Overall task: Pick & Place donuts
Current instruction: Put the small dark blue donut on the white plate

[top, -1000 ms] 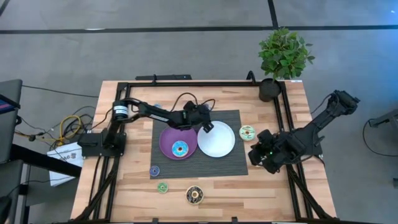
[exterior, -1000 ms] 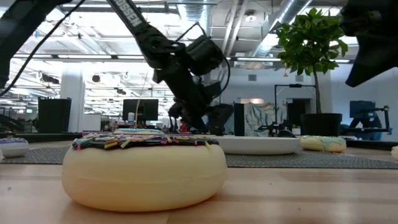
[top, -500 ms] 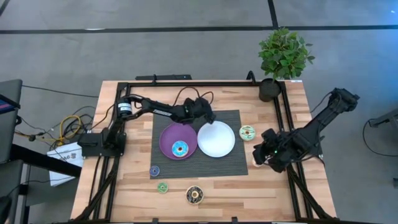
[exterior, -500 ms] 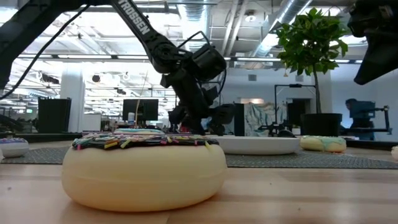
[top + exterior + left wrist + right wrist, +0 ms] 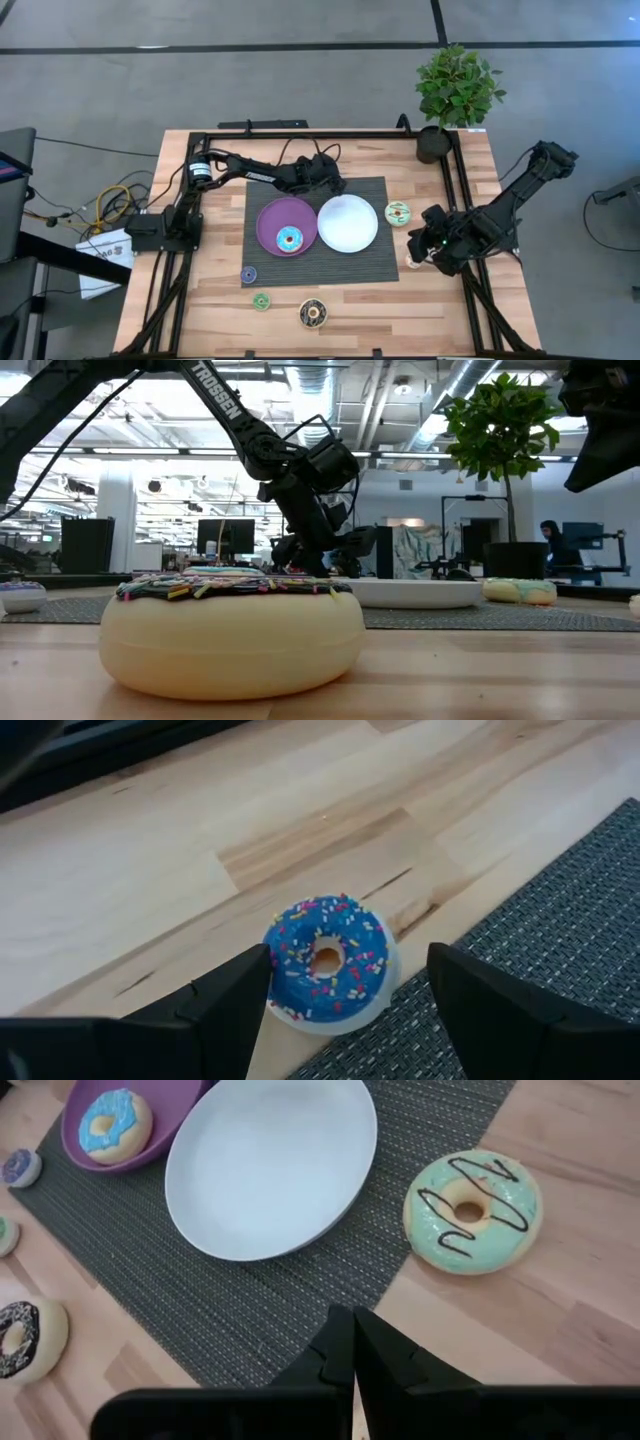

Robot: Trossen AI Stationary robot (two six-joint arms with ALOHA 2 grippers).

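Fingers (image 5: 225,1005) of left gripper (image 5: 345,1020) are standing spread w/ nothing pinched; we are seeing the blue donut (image 5: 328,963) lying between them, on wood at the mat (image 5: 560,900) edge. Right gripper (image 5: 352,1342) fingers are pressing together, empty; green donut (image 5: 472,1211) is lying just beyond them, beside white plate (image 5: 270,1165).

Grey concrete floor (image 5: 300,70); potted plant (image 5: 455,90); bright ceiling lights (image 5: 150,400); monitors (image 5: 225,537).
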